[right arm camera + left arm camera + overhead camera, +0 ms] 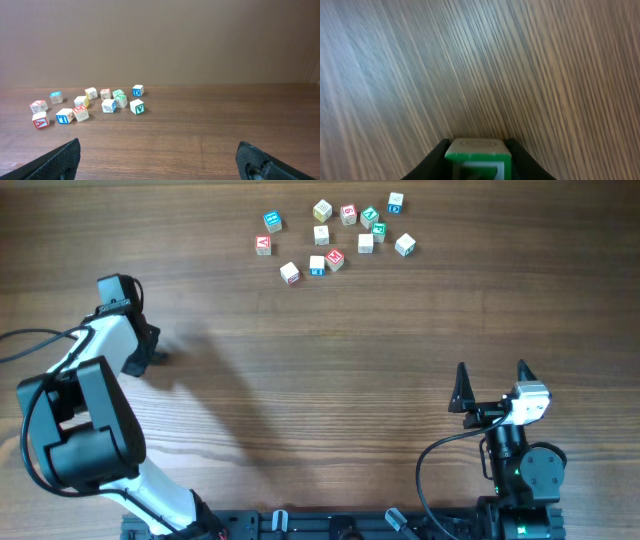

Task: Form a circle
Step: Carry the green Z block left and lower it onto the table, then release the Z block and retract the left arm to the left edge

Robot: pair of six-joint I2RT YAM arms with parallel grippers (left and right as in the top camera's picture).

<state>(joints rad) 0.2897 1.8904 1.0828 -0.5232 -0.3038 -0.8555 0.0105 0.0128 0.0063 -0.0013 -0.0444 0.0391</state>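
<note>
Left wrist: left end effector [477, 146] clasps green-faced cube [478, 156]; right end effector [158, 145] wide.

Wood-grain tabletop [330, 380] with scattered letter cubes [335, 235].
About a dozen of them, small and pale with red, blue or green faces, lie loose toward the middle of the far edge; a green-faced cube [478, 152] sits low near the left edge, its contact with the wood unclear.

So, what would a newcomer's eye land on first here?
The green-faced cube clamped in the left pincer, filling the bottom of the left wrist view, well apart from the others. Next, the scatter of letter cubes at the far side of the table, near the centre. The right pincer sits wide open and empty at the front right.
</note>
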